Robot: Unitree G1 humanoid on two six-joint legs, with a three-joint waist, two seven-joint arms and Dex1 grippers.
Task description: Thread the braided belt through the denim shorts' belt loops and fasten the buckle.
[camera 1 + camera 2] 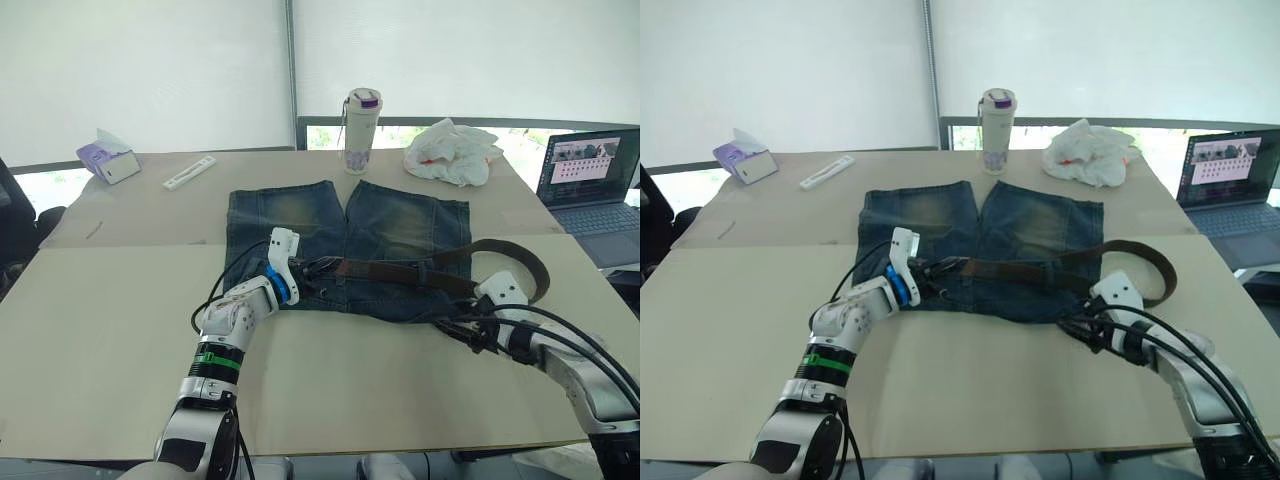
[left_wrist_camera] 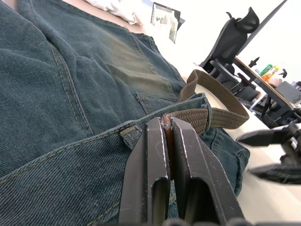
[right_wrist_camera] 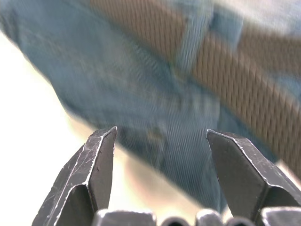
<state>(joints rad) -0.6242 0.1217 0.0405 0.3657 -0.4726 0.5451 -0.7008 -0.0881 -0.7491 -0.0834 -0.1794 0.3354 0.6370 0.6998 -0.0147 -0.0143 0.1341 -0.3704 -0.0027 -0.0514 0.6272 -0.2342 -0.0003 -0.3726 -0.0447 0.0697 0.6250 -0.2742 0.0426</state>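
Nearest to you, item one: left gripper (image 2: 167,141), fingers pressed together on the thin brown tip of the braided belt (image 1: 400,271). You see the clamp plainly in the left wrist view, where a sliver of strap end stands pinched between the two black fingers just beside a belt loop (image 2: 130,132) on the waistband. The grip sits at the end of the strap, likely so that the tip can be steered along the waistband and under the loops.

Item two: right gripper (image 3: 161,141), fingers spread wide with nothing between them. It hovers at the waistband corner on your right, pointed at the denim and strap, probably placed to steady the cloth or feed the slack.

Item three: denim shorts (image 1: 300,215), laid flat on the tan table (image 1: 110,310), legs pointing away from you, waistband toward you, so that the loops face both arms.

Item four: the belt itself. It runs across the waistband from the left gripper to your right, passing under at least one loop (image 3: 190,40) near the right gripper, then curls off the shorts in a loose arc on the table. How many loops it has passed you cannot tell.

Item five: buckle. Not made out in these views; fastening is judged still to come.

Item six, background lot: tall bottle (image 1: 361,130), white plastic bag (image 1: 452,150), tissue box (image 1: 108,158), laptop (image 1: 590,175), all well apart from the work.
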